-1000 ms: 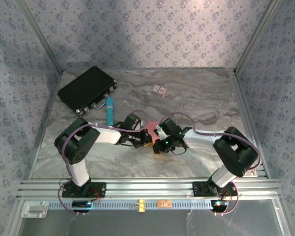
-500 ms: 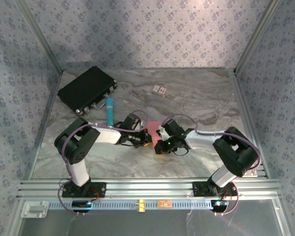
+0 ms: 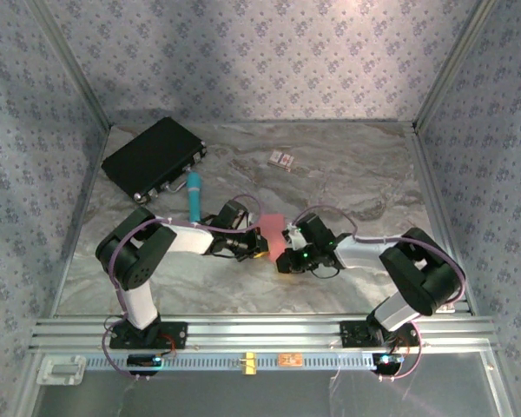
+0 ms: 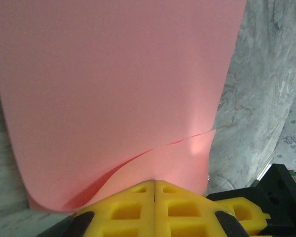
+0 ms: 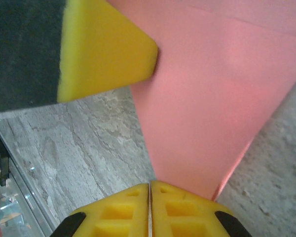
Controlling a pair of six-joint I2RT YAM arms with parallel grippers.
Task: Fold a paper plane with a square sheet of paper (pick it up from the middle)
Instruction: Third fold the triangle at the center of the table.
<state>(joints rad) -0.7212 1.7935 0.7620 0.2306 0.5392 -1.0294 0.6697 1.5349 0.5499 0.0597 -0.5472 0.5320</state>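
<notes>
Marble table (image 3: 365, 174), left end effector (image 4: 154, 183), right end effector (image 5: 149, 186), both at pink paper (image 4: 113, 74)

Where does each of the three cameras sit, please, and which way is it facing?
Top external: above and behind, looking down on the table; left arm and right arm meet at the sheet of paper.
Left wrist: on the left arm, looking along the shut left gripper into the sheet.
Right wrist: on the right arm, looking along the slightly open right gripper up the sheet; another yellow finger at upper left.
Shared: both wrist views hold the same sheet.
</notes>
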